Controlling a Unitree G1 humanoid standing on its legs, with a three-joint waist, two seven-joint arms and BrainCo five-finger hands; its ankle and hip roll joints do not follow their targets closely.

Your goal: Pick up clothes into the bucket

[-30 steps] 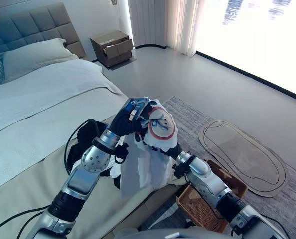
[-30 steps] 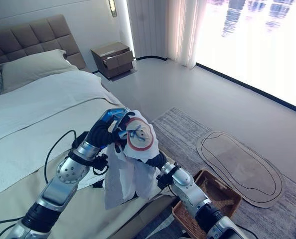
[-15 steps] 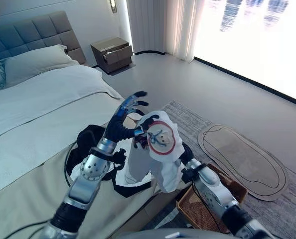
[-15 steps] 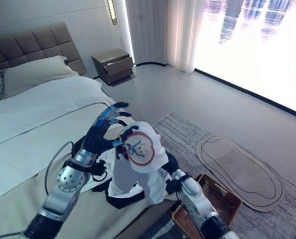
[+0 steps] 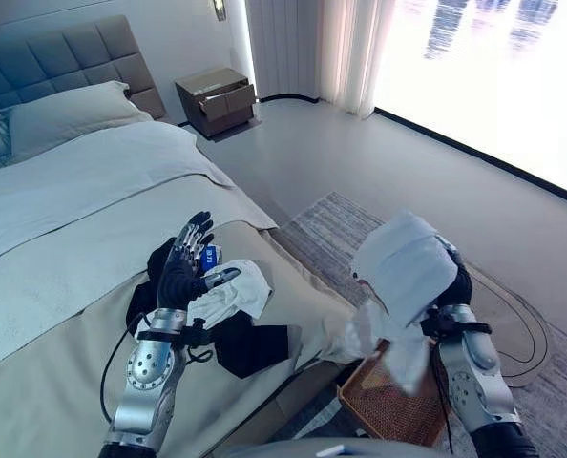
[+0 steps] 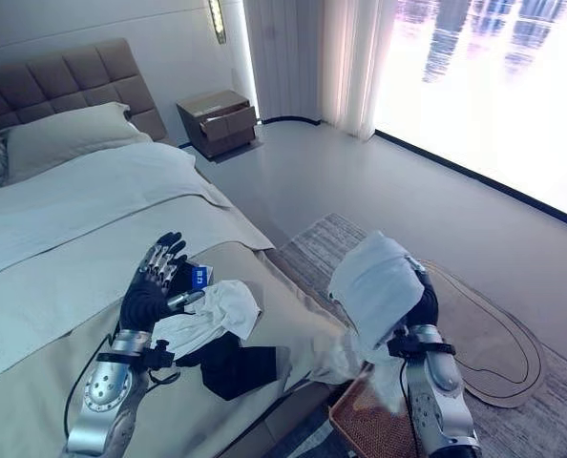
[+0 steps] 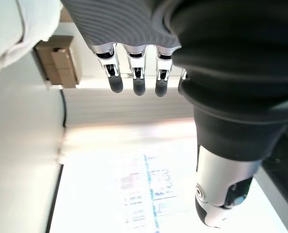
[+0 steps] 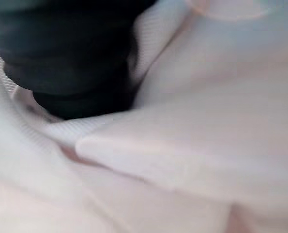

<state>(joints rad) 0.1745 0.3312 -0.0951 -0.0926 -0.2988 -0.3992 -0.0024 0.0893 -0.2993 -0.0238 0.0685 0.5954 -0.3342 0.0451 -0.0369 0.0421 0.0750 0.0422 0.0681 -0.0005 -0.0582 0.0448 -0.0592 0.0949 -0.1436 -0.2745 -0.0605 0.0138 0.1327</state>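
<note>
Nearest you, low on the right, the wicker basket (image 5: 384,405) sits on the floor against the side of the bed (image 5: 64,372), on the edge of the grey rug (image 5: 326,224). Your right hand (image 5: 452,286) is raised directly above it with a white garment (image 5: 405,267) draped over it. The cloth covers the hand so fully that the fingers are probably wrapped in it, but you cannot tell from here. In the right wrist view the same white fabric presses close against the dark cover. A loose tail of the garment hangs down toward the basket, and whether it touches the weave is unclear.

On your left, the left hand (image 5: 181,272) is held up over the mattress with its fingers straight and spread, gripping nothing (the left wrist view shows the fingertips (image 7: 138,87) extended in a row). Just beside that hand, on the bed, lies a crumpled white cloth (image 5: 231,294) on top of a black garment (image 5: 250,343), near the mattress edge.

Farther back, the pale duvet (image 5: 83,181) runs up to a pillow (image 5: 59,110) and the padded headboard (image 5: 59,62). Beyond the bed stands a brown nightstand (image 5: 217,95), with curtains (image 5: 307,48) next to it and an oval mat (image 5: 513,315) on the rug behind your right arm.
</note>
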